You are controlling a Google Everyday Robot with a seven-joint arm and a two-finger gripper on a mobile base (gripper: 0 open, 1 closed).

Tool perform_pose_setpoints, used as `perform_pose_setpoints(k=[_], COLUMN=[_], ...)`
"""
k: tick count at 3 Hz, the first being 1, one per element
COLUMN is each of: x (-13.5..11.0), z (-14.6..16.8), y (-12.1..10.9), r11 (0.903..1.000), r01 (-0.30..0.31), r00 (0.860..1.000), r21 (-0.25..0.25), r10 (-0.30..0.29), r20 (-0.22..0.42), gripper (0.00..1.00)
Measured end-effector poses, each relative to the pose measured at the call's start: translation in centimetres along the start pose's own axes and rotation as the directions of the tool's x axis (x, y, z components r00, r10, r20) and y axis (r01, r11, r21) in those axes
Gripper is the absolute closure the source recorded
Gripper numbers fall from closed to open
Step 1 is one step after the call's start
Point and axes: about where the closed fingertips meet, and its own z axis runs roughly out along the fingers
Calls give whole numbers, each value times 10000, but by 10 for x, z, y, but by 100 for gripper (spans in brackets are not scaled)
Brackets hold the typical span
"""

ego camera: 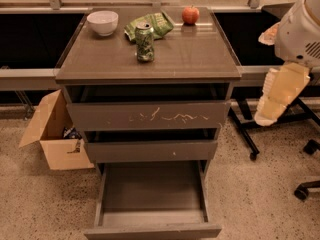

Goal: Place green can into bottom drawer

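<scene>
The green can [145, 42] stands upright on the cabinet top [190, 59], near the front middle, just in front of a flat green snack bag [157, 24]. The bottom drawer [152, 189] is pulled out, and its wide flat interior shows nothing inside. The scratched top drawer [150, 115] and the narrower middle drawer [150, 150] are each pulled out a little. My gripper [279, 95] hangs at the right edge of the view, beside the cabinet and above its top. It is well away from the can and holds nothing that I can see.
A white bowl [103, 22] sits at the back left of the cabinet top and a red apple [190, 15] at the back right. An open cardboard box [55, 134] stands on the floor to the left. Office chair legs [305, 184] stand to the right.
</scene>
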Motion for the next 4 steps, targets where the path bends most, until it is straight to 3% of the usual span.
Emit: perform_pose_setpoints(k=[1,2,3,4], x=[-26,-52,-51,-63], z=[29,52,51,70], y=[-51,-90,-89,-99], r11=[9979,9881,9884,9901], r01=[-606,-1539,-1519,-1401], r00=[9849,9184,9203,9042], r21=[227,61,71,-34], r10=[561,1408,1388,1293], r20=[1640,3697,3659,4070], gripper=[0,0,0,0])
